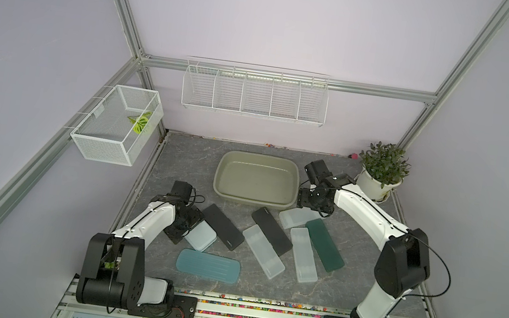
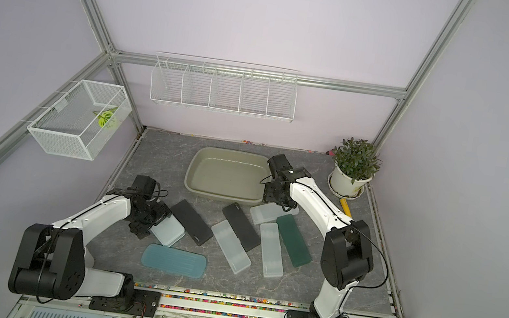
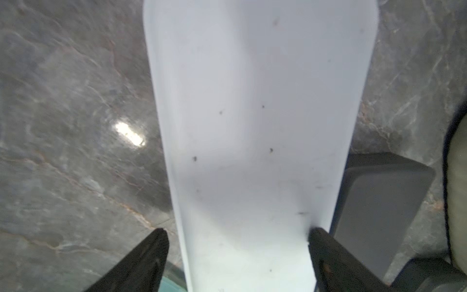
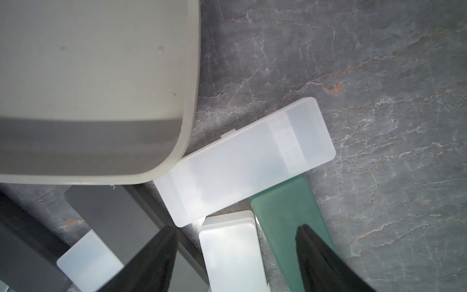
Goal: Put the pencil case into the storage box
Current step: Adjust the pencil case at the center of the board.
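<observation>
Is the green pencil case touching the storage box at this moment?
Apart. In the right wrist view the green pencil case stops short of the storage box; a frosted case lies between them.

Straddled by the wide-spread left gripper (image 3: pixel 237 231): a white pencil case (image 3: pixel 252 101), flat on the grey marbled table (image 3: pixel 63 101). Just beside it, a black pencil case (image 3: pixel 379 202).

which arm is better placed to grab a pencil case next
Probably left: the left gripper, open, straddles a white pencil case. The right gripper, open near the storage box, hangs above several cases.
</observation>
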`<state>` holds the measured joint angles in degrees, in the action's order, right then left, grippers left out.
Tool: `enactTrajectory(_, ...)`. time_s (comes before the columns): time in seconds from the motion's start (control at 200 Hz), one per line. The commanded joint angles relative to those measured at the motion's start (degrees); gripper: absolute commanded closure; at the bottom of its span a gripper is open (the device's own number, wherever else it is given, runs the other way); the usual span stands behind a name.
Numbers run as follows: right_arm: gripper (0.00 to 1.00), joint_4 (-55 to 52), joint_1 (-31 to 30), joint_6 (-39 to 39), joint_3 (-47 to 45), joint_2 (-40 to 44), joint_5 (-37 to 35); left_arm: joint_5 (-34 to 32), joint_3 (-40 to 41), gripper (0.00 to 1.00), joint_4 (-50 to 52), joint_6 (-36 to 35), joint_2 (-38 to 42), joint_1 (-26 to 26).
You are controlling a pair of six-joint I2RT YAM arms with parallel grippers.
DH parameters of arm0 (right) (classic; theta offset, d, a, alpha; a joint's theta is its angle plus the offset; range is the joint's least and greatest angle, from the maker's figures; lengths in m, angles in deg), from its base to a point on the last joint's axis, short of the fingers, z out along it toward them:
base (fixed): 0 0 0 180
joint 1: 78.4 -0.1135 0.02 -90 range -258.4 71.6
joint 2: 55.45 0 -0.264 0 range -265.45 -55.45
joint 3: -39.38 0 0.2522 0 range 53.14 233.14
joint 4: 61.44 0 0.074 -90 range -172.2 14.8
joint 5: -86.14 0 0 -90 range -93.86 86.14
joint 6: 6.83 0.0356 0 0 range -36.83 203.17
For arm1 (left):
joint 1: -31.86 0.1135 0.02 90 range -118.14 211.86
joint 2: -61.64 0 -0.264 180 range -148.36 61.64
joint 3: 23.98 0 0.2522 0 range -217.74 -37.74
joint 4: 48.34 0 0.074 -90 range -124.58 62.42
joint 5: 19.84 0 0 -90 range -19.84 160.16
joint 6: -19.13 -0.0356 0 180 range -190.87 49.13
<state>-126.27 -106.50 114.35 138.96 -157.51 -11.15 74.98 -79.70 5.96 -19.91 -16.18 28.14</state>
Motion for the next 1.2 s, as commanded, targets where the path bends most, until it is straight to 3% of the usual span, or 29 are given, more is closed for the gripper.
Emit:
enactTrajectory(0.0,0.21,-0.7,-0.1,-0.8,-1.0,0.6,1.5,1.4,1.6,0.09,-2.3,0.2,0.5,0.6)
enactTrajectory(0.2,0.21,-1.0,-0.1,-1.4,-0.7,-0.6,2.2,3.5,5.5,0.14,-9.1,-2.1,-0.4,0.7)
enactTrajectory(0.515,0.21,-1.6,-0.1,-2.2,0.4,-2.5,2.7,3.8,3.8,0.10,-10.2,-8.1,-2.7,0.7)
enactTrajectory(0.63,0.21,-1.5,-0.1,-2.1,1.0,-3.5,3.5,4.0,3.2,0.19,-10.3,-9.6,-4.1,0.7)
enactTrajectory(0.86,0.21,-1.6,-0.1,-2.5,1.5,-4.1,5.4,4.2,2.6,0.48,-8.8,-12.0,-4.7,0.7)
enactTrajectory(0.97,0.21,-1.5,-0.1,-2.3,0.4,-3.9,6.4,2.2,1.2,0.54,-6.2,-13.6,-4.1,0.7)
enactTrajectory(1.09,0.21,-1.3,-0.2,-2.1,-1.2,-3.2,7.2,-0.3,-1.0,0.53,-2.4,-15.0,-4.0,1.0)
enactTrajectory(1.195,0.21,-1.5,-0.1,-2.1,-2.3,-2.2,7.8,-0.6,-3.1,0.44,1.5,-16.1,-3.1,0.9)
